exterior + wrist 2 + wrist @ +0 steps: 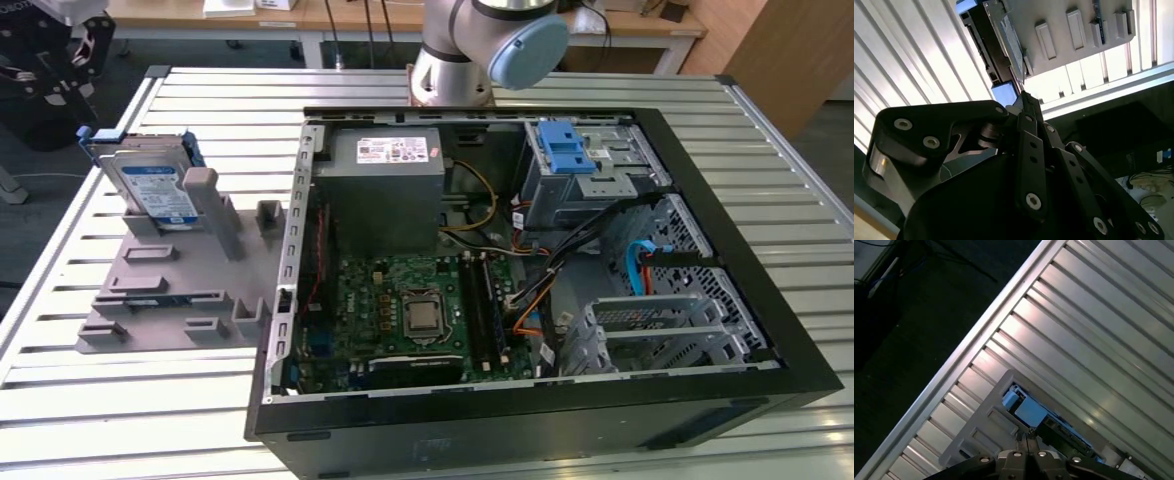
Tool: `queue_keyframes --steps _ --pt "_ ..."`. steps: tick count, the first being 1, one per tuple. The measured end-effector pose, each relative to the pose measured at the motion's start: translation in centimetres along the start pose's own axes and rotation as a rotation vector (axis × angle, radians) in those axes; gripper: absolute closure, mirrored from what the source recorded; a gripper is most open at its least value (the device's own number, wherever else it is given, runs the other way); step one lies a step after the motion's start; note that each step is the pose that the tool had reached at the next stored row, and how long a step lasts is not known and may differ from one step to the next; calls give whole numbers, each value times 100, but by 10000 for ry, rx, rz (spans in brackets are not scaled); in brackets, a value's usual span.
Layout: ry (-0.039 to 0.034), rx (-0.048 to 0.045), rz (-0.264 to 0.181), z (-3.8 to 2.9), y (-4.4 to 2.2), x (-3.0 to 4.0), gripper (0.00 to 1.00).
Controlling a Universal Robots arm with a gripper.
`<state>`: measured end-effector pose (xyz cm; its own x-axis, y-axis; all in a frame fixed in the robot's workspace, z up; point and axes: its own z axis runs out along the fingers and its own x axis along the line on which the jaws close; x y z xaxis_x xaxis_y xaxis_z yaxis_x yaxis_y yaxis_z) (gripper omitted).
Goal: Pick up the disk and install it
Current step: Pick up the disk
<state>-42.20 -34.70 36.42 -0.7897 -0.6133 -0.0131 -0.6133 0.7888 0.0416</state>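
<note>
Disk (150, 185) on edge in the grey holder (174, 265), gripper (1026, 439) closed on nothing.

You've got the jaws pinched together and empty. In both wrist views the tips aim at the blue-framed end of the disk and, as far as I can tell, are not touching it. The disk stands upright in its slot at the exterior view's left. Its holder sits on the slatted table (107, 420), just beside the open computer case (534, 425). Reckon on a stiff, dense little block: smooth metal faces that could slip, and electronics that won't forgive a knock. The blue plastic frame along its edges looks the safer hold to me, squeezed across the flat sides, firm but not hard.
</note>
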Motion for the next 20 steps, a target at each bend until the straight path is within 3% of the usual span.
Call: queue_keyframes --steps 4,13,20 --pt "26 -9 -640 1 0 0 89" --pt "48 -9 -1507 2 -1 0 89" --pt "52 -10 -1668 1 0 0 89"
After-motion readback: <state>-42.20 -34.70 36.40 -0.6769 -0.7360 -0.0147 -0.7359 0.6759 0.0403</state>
